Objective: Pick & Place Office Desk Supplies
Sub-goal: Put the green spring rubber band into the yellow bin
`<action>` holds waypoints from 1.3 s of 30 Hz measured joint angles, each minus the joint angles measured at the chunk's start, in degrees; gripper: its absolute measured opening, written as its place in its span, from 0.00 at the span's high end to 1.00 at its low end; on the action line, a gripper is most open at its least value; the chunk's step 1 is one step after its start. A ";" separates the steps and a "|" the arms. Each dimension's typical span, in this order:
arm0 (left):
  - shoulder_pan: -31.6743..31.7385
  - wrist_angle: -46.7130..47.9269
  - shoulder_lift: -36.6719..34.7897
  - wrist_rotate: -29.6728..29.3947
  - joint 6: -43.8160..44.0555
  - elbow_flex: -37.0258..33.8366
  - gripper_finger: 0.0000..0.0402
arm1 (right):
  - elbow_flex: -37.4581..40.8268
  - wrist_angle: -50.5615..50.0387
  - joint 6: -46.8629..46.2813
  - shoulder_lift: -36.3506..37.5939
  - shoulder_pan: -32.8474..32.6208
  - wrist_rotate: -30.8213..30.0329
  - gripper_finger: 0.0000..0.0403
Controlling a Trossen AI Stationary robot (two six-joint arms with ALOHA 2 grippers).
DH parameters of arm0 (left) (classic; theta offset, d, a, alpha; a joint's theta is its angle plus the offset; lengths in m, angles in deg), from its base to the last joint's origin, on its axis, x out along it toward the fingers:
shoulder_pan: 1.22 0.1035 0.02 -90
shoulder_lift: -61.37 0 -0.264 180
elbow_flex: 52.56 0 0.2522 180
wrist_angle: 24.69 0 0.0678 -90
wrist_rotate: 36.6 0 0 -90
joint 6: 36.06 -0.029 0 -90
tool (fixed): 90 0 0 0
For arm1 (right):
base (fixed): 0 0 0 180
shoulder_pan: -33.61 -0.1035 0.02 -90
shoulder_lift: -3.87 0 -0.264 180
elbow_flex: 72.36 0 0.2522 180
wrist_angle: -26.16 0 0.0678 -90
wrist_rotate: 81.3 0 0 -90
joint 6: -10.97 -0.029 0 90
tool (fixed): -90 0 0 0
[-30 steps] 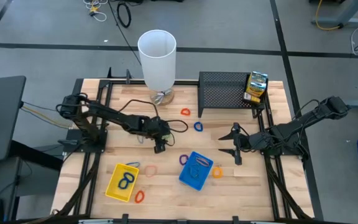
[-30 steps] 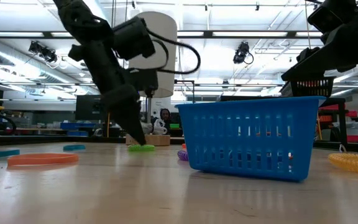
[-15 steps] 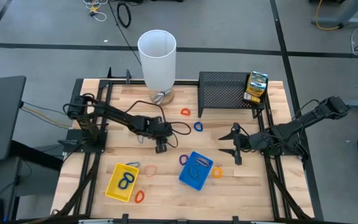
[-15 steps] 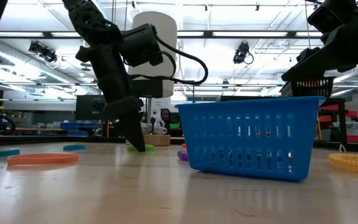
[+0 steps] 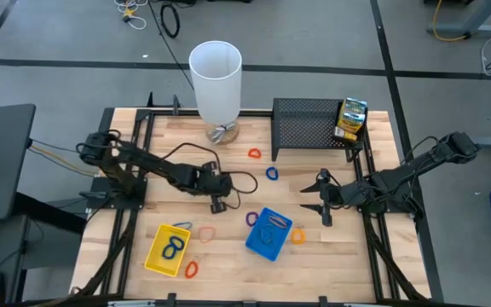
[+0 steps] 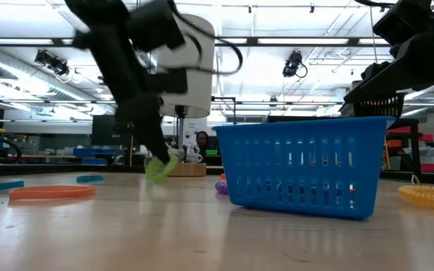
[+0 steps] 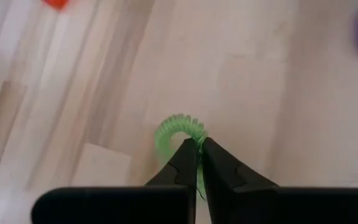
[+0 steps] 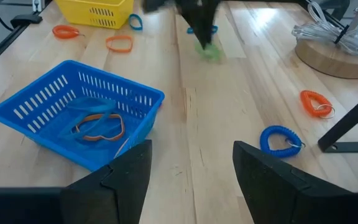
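1. Left gripper (image 7: 199,144): jaws together, clamped on a green coiled loop (image 7: 178,129); positioned over mid-bench, between the yellow tray and the white cylinder's base.
2. Green coiled loop: pinched at one edge, remainder curling out past the jaw tips; seen in the low view (image 6: 159,167) just above the bench surface.
3. Right gripper (image 8: 188,165): jaws apart, holding nothing; stationed at the right side of the bench (image 5: 228,256), pointed toward the centre.
4. Blue tray (image 5: 268,233): sits near the front of the bench, right of centre, between the two grippers; contains an orange loop (image 8: 99,127) and at least one pale blue loop.
5. Yellow tray (image 5: 169,249): at front left, well apart from the blue tray; holds a blue loop (image 5: 173,247).
6. Loose loops on the bench: red one (image 5: 191,269) just beside the yellow tray; orange one (image 5: 205,231) between the trays; purple one (image 5: 251,218) touching or just beside the blue tray's corner; yellow one (image 5: 298,236) at its right side; orange-red one (image 5: 254,153) and blue one (image 5: 272,173) nearer the back.
7. Green-yellow printed box (image 5: 350,119): upright at the right end of the black mesh rack (image 5: 307,124) at the back.
8. White cylinder (image 5: 216,81): standing at back centre on a round wooden base.
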 joint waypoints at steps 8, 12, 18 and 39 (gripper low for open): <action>-9.58 7.06 -8.80 -4.10 6.78 2.44 0.97 | 0.00 0.08 -0.03 0.01 0.00 -0.07 0.42; -14.94 16.05 -11.19 -6.24 11.81 5.84 0.97 | 0.00 0.16 -0.06 0.02 0.00 -0.09 0.42; -23.33 31.75 -11.70 -6.20 23.13 10.14 0.97 | 0.00 0.38 -0.23 0.02 0.00 -0.32 0.42; -42.40 31.38 -8.60 10.08 47.21 6.11 0.97 | 0.00 0.58 -1.59 0.02 0.00 -0.35 0.42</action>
